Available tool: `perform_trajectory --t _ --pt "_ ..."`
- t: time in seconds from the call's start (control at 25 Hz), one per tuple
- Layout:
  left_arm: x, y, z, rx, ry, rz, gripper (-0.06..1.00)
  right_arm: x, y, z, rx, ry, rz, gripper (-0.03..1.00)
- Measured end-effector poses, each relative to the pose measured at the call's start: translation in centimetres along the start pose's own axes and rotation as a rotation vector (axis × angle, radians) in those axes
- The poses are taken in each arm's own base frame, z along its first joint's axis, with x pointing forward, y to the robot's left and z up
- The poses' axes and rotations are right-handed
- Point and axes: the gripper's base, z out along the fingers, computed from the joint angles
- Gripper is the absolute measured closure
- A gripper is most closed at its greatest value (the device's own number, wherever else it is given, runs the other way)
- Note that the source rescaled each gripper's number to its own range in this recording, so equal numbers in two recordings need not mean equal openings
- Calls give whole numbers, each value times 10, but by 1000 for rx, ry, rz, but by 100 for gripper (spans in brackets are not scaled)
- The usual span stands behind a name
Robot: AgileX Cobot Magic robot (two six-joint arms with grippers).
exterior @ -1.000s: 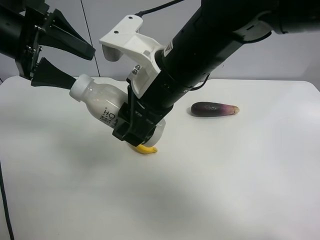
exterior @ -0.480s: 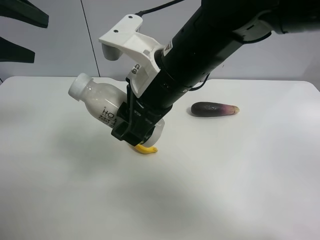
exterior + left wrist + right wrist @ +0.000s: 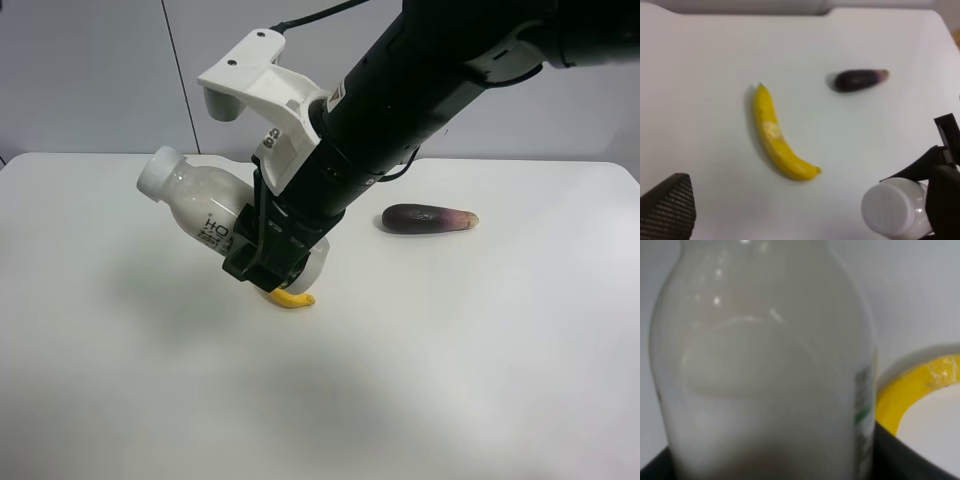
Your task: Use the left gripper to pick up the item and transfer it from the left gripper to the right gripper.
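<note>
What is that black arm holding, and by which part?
The right gripper holds a white plastic bottle by its lower body, near the base; the capped neck sticks out free.

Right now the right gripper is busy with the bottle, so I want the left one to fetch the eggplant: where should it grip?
Probably the eggplant at its thick middle, from straight above, jaws across its short width: it lies flat on the table, nothing touching it, and tapers toward both ends.

You have a milky-white, white-capped bottle (image 3: 205, 208) with black lettering in the black right claw (image 3: 262, 258). Near the claw lies a yellow banana (image 3: 774, 137) (pale scuff midway); farther off, a dark purple eggplant (image 3: 430, 217) on the white table (image 3: 480, 380).
</note>
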Motion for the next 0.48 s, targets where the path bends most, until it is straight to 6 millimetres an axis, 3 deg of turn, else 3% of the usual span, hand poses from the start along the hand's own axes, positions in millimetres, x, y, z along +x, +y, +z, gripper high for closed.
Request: perform_trajectory --t 0.48 --pt "48 -58 -94 -237 -283 179 11 -1 -1 0 6 -6 0 97"
